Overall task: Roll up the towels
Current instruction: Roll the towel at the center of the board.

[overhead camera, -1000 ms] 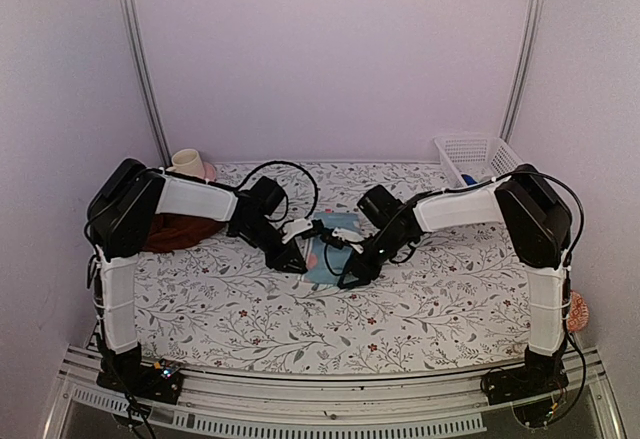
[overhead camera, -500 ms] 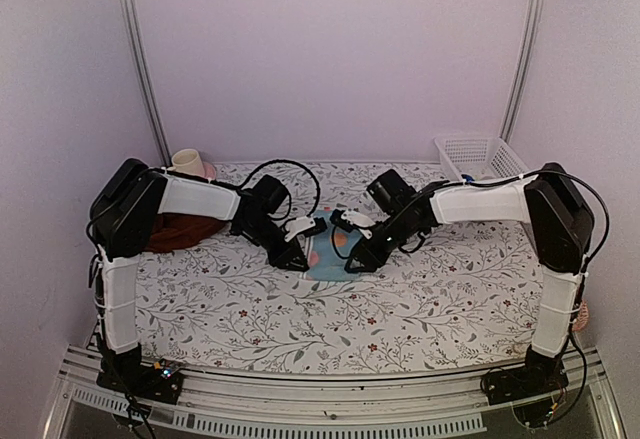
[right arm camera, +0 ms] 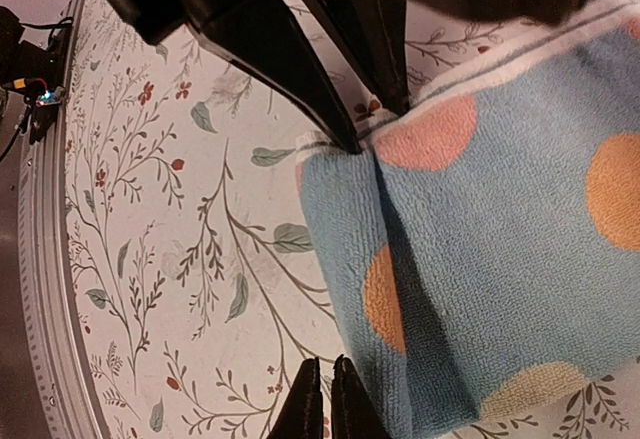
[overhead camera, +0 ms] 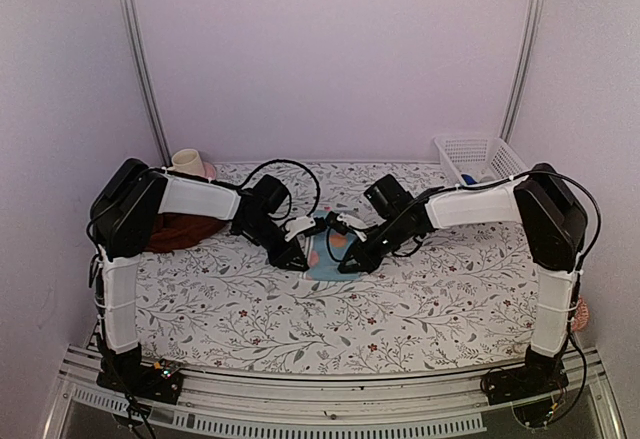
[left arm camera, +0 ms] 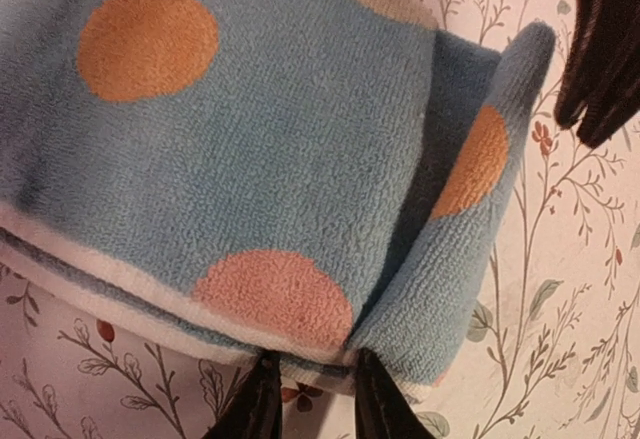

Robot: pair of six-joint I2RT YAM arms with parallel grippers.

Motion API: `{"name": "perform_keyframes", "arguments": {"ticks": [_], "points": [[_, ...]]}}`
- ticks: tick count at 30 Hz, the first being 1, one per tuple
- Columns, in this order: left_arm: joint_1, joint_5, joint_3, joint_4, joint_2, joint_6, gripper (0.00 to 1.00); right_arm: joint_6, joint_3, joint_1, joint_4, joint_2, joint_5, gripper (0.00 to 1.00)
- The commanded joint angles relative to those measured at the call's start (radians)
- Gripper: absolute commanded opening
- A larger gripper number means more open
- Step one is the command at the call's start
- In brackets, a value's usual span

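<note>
The light-blue towel [overhead camera: 323, 261] with orange and pink dots lies flat mid-table. One side edge is turned over onto it as a narrow flap [left arm camera: 480, 209]. My left gripper [left arm camera: 316, 361] straddles the towel's white hem where the flap's crease starts. In the top view the left gripper [overhead camera: 300, 256] sits at the towel's left side. My right gripper [right arm camera: 327, 371] is shut and empty, tips a little above the table covering just beside the flap's [right arm camera: 355, 249] outer edge; the right gripper [overhead camera: 346, 263] is at the towel's right. The maroon towel [overhead camera: 178, 231] lies bunched at far left, partly behind the left arm.
A white basket [overhead camera: 478, 157] stands at the back right corner. A cream cup [overhead camera: 186, 162] sits at the back left. The floral table covering [overhead camera: 300, 319] spreads toward the front rail [overhead camera: 320, 404].
The right gripper moved back and left along the towel's right side, opened briefly and is now shut with nothing in it. The left gripper has stayed at the hem.
</note>
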Motion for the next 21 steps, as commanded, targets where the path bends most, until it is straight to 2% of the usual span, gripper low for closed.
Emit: {"name": "perform_keyframes", "arguments": {"ticks": [1,8,15,21], "points": [[-0.006,-0.068,0.001,-0.034,0.057,-0.010,0.27,0.022,0.027,-0.009,0.016,0.058,-0.003,0.07],[-0.005,-0.072,-0.001,-0.036,0.058,-0.006,0.27,0.056,0.018,-0.053,0.029,0.069,0.037,0.07],[-0.006,-0.093,-0.001,-0.031,0.056,-0.013,0.28,0.070,0.035,-0.075,0.029,0.110,-0.026,0.08],[-0.002,-0.118,-0.001,-0.013,0.018,-0.028,0.36,0.070,0.040,-0.074,0.009,0.151,-0.005,0.08]]}}
